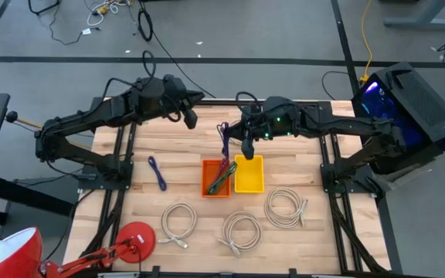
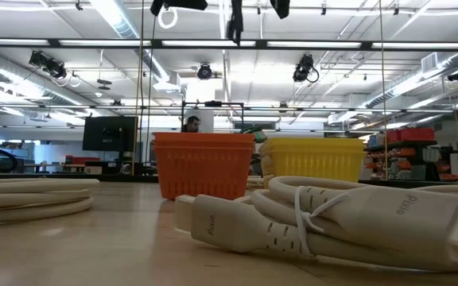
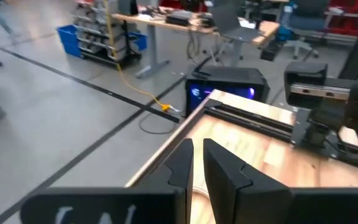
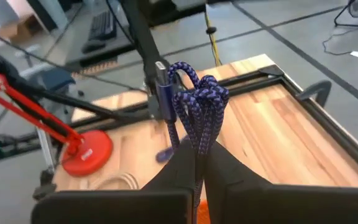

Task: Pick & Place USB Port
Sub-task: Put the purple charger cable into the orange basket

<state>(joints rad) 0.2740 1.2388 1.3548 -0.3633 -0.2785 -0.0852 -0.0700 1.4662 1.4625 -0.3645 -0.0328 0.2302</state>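
My right gripper (image 1: 246,148) hovers above the orange bin (image 1: 215,178) and the yellow bin (image 1: 249,174), shut on a bundled purple braided USB cable (image 4: 201,102) whose plug (image 4: 161,93) sticks out of the loops. In the low view the cable (image 2: 234,22) hangs high above both bins. My left gripper (image 1: 192,118) is raised near the table's far edge, shut and empty (image 3: 197,165). A second purple cable (image 1: 157,172) lies flat on the table left of the orange bin, which holds green and red cables. My right gripper pinches the purple cable's bundled loops (image 4: 198,142) between its two fingers. Several strands run through the hold, and the loops and plug stand out beyond the fingertips. The cable is lifted clear of the table and the bins.
Three coiled white cables lie toward the near edge (image 1: 178,220), (image 1: 240,230), (image 1: 286,207); one fills the low view's foreground (image 2: 332,226). A red lamp (image 1: 134,238) stands at the near left corner. A black box with blue lights (image 1: 408,100) sits off the far right corner.
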